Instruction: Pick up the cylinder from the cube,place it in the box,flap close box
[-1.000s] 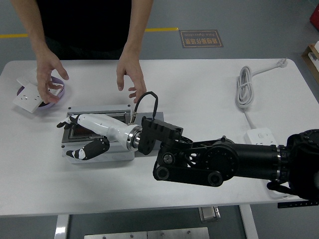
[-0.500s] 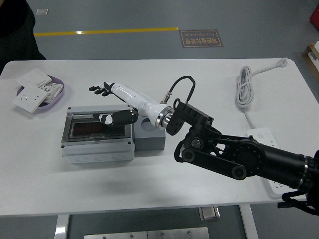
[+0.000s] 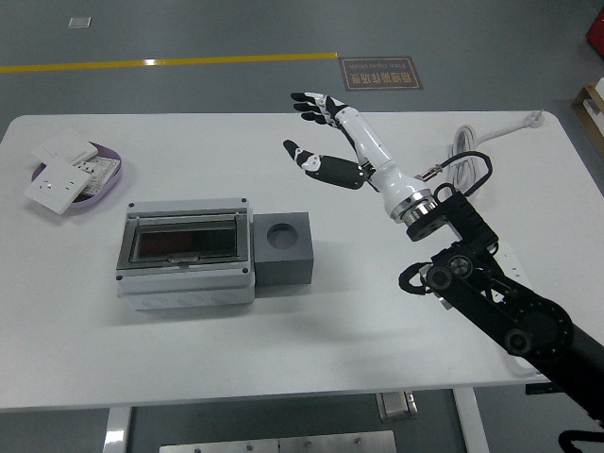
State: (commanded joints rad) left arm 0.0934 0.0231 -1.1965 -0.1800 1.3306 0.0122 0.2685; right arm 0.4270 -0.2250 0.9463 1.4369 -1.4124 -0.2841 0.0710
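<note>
The right white-and-black five-fingered hand (image 3: pixel 321 132) hovers in the upper middle of the frame, fingers spread, holding nothing. At centre left, the grey plastic box with a dark window lid (image 3: pixel 185 254) lies closed on the white tabletop (image 3: pixel 377 311), touching the grey cube with a round socket (image 3: pixel 284 248). No cylinder shows, and the floor sign's writing (image 3: pixel 381 73) is too small to read

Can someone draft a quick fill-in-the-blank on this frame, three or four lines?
1. The box has its lid ____.
2. The round hole in the grey cube is ____.
3. The right hand is held above the table with fingers ____.
4. The purple bowl sits near the table's far ____ corner.

Missing words: closed; empty; open; left
</note>
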